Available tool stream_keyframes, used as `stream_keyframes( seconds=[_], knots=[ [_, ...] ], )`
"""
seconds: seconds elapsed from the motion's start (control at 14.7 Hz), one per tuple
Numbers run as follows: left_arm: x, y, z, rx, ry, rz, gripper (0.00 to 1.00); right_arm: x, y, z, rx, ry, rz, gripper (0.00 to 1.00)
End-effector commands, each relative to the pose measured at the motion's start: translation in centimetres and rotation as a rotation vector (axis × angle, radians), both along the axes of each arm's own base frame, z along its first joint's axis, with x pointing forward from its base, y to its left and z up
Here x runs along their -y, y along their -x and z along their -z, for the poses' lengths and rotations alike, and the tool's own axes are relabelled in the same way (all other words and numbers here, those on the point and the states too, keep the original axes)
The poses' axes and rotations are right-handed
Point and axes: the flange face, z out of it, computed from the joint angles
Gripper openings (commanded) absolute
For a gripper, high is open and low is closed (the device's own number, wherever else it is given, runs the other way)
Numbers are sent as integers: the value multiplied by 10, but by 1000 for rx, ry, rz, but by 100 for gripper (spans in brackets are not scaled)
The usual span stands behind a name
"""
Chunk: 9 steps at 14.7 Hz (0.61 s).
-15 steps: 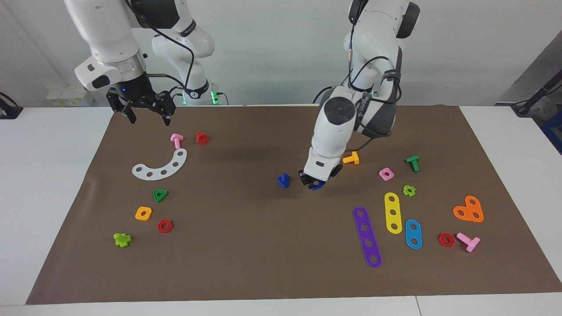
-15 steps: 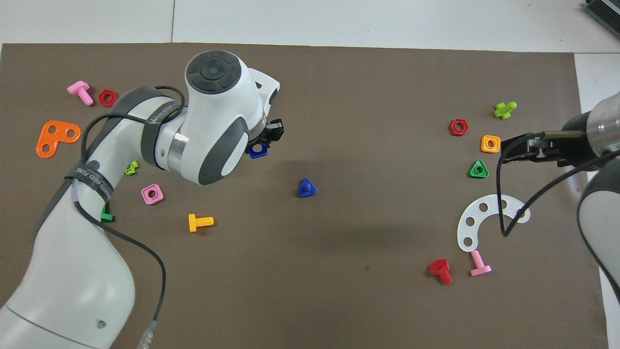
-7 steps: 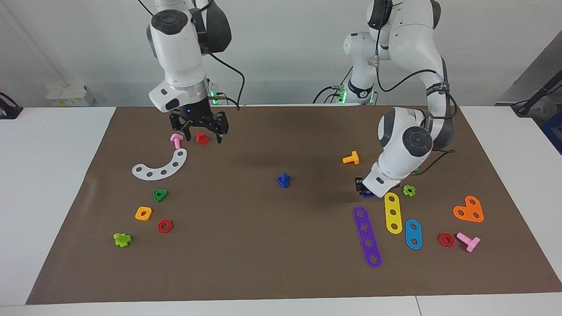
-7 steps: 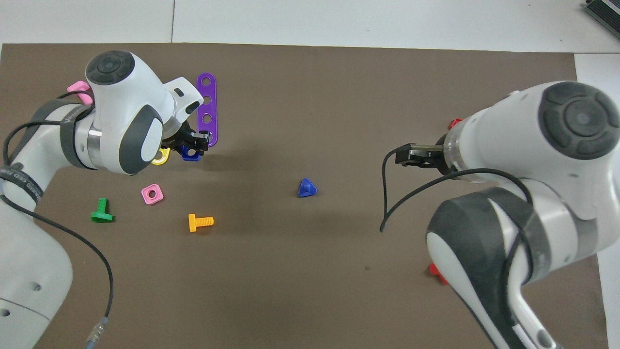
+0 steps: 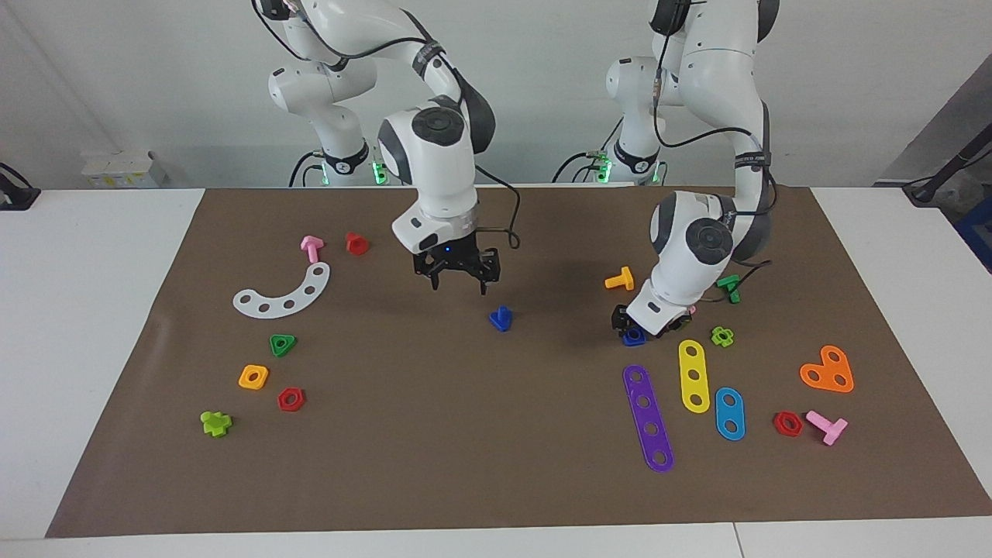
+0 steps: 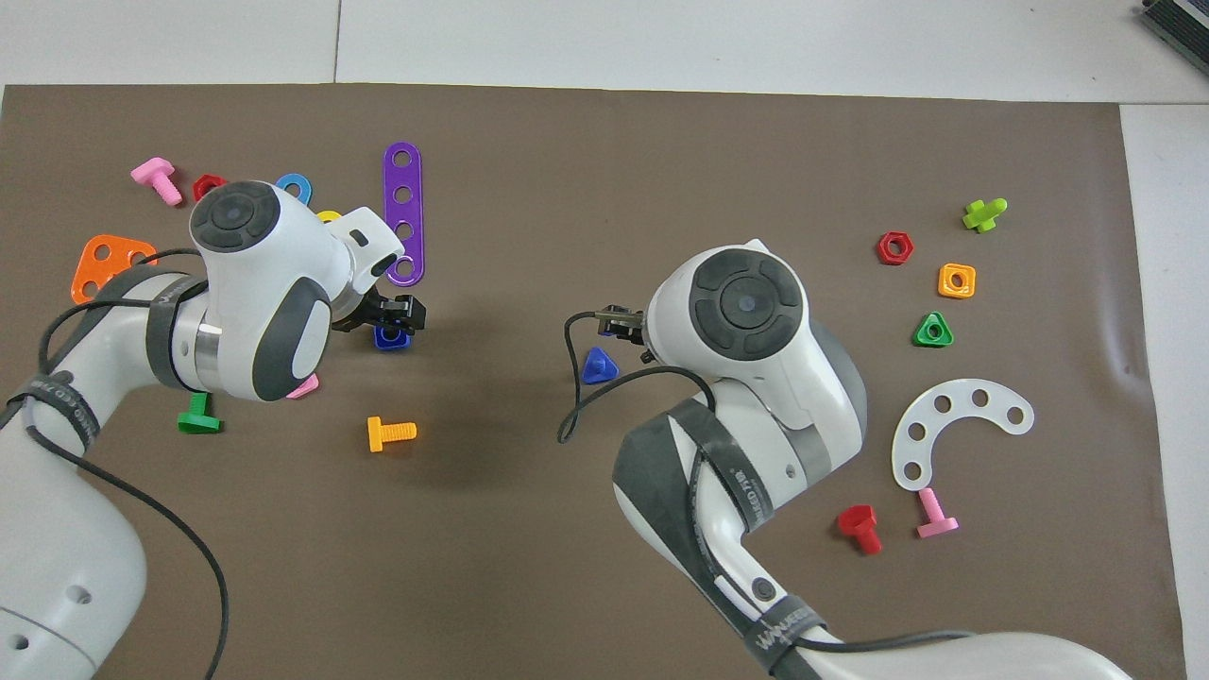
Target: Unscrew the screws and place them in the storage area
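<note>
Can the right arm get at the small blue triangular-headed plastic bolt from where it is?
Probably yes: the right hand is open and nearing the small blue triangular-headed plastic bolt, which stands alone on bare brown paper mat.

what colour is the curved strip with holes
White. The curved strip shows best in the overhead view.

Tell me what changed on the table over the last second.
The right gripper swung from the mat's edge to above the blue bolt, fingers open. The left gripper carried the blue square nut to beside the purple strip. The bolt and other pieces stayed put.
</note>
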Motion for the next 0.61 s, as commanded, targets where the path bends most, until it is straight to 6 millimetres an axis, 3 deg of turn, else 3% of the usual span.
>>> stream_keyframes(
  seconds=[0.0, 0.2, 0.41, 0.54],
  knots=[
    [-39, -5, -20, -15, 1, 4, 100, -11, -3, 17, 19, 1, 1, 95],
    [-119, -6, -44, -32, 12, 70, 100, -40, 1, 62, 33, 29, -56, 90],
    [-197, 3, -67, -42, 20, 123, 100, -48, 3, 82, 31, 50, -81, 81],
    [-230, 4, -93, -50, -70, 152, 100, -51, 3, 86, 32, 48, -85, 73]
  ],
)
